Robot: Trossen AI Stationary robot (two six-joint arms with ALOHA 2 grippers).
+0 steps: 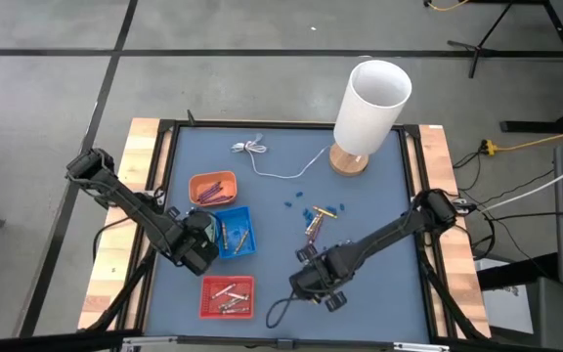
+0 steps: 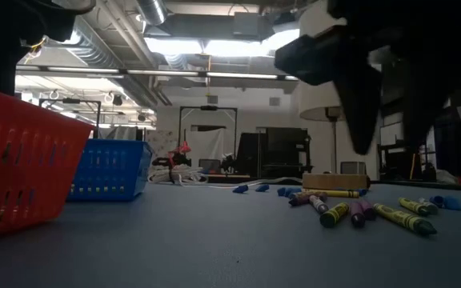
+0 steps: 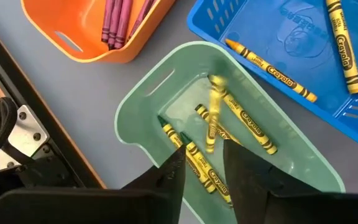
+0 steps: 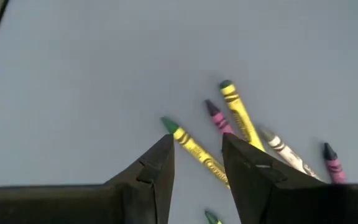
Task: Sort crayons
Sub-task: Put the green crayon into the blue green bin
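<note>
Jaws of left gripper parted a little, nothing held, poised over green tray. Below fingertips, several yellow crayons loose in that tray, one blurred. Just beyond, orange tray with purple crayons; beside it, blue tray with more yellow crayons. Dark frame rail and wood edge off to one side.

Jaws of right gripper likewise parted a little, empty, hovering above bare blue-grey mat. Between and just past fingertips, loose crayons: yellow with green tips, pink-purple, one whitish, lying close together at mixed angles.

Farther out, red tray near front edge, holding whitish crayons. Small blue bits scattered beyond the loose pile. White cable curling toward lamp with wooden base at back of table.

Room from table height: red and blue trays at left, loose crayons at right on mat, dark arm overhead. Behind, exposed ducts, bright ceiling lights, black frames, cluttered equipment. Around table, grey concrete floor with dark seams, orange cord, black stands.
</note>
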